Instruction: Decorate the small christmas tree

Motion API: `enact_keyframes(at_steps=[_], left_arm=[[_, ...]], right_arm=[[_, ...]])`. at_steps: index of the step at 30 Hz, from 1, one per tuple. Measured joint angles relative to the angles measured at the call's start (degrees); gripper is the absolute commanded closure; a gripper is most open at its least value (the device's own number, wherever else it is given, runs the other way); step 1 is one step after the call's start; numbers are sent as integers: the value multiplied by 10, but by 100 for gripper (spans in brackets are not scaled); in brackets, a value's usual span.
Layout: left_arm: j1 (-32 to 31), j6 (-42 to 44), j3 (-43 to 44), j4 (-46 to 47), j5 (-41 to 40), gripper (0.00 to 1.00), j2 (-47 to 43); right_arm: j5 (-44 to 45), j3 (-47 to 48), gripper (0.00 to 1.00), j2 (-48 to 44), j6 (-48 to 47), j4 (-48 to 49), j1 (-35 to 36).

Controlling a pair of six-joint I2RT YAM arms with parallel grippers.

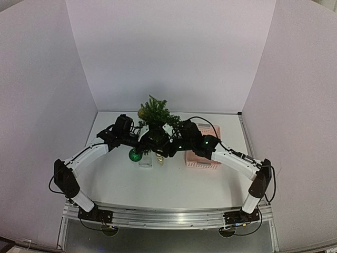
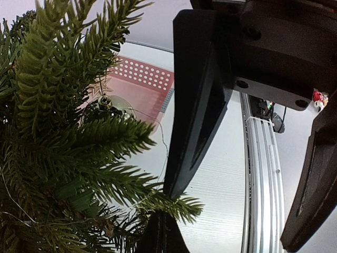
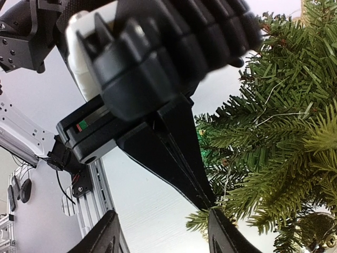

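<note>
On the bench (image 1: 174,187), about centre, the small christmas tree (image 1: 155,112) stands upright betw. both arms, w/ the pink basket (image 1: 202,159) just to its right. Left claw (image 3: 207,202) is pressed together, tips at a low branch end; can't tell whether a thread's pinched there. Right claw (image 3: 163,213) stands apart, nothing held, fingers either side of that same spot.

Risks, prob.: both claws sit right at the needles, so a pull-back w/ a snagged finger could drag or tip the light tree. A bauble (image 2: 117,108) hung near a branch tip may slide off if the branch gets flicked.

Top view gives the tree, the basket & a green ball (image 1: 135,155) by the tree's foot, but the arms hide both claws. Only the wrist views show how the jaws stand, plus that bauble among the branches.
</note>
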Motion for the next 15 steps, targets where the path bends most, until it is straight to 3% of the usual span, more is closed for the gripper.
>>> enact_keyframes(at_steps=[15], left_arm=[[0, -5, 0, -1, 10, 85, 0]], right_arm=[[-8, 1, 41, -33, 6, 4, 0]])
